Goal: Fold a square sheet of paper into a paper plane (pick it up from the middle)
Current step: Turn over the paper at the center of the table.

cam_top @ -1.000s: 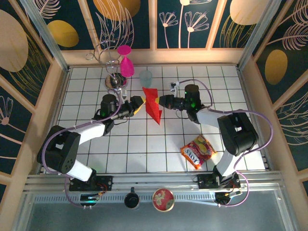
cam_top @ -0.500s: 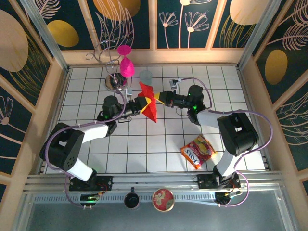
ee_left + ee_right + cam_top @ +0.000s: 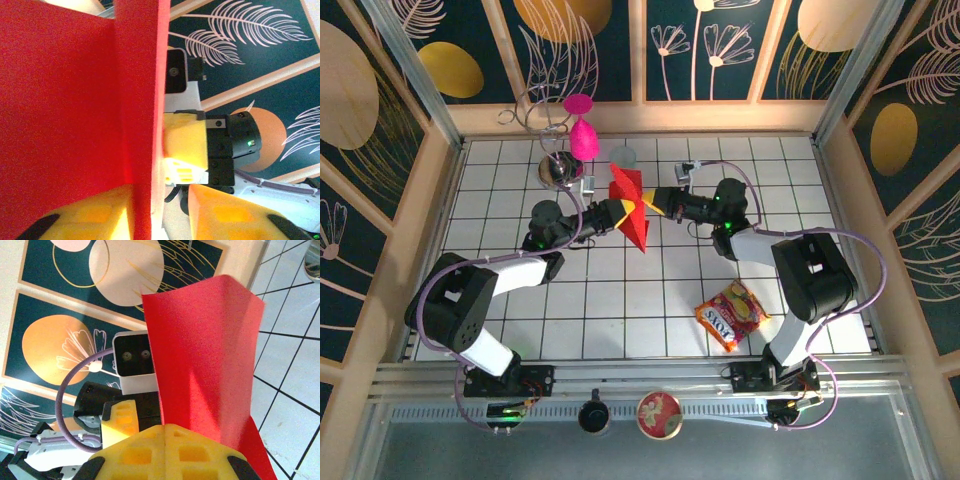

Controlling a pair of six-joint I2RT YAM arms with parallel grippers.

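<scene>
White tiled table (image 3: pixel 620 310), boxed in by dark floral panels, is your workspace, and both arms reach toward its middle. Between them the red sheet (image 3: pixel 632 215) is held up off the tiles, already creased into a narrow kite-like shape with its sharp tip toward the near side. Your right gripper (image 3: pixel 651 203) has its jaws pressed together on the sheet, as the right wrist view shows. Your left gripper (image 3: pixel 612 211) straddles a folded edge with its jaws apart. One pad (image 3: pixel 90 220) sits right at the paper and the other (image 3: pixel 225 215) stands just clear of it. Treat this paper as very light, thin and limp, since it will likely slip, bow or tear if you tug. Pinch on a crease near the middle, where the layers stiffen it, and pull gently.
</scene>
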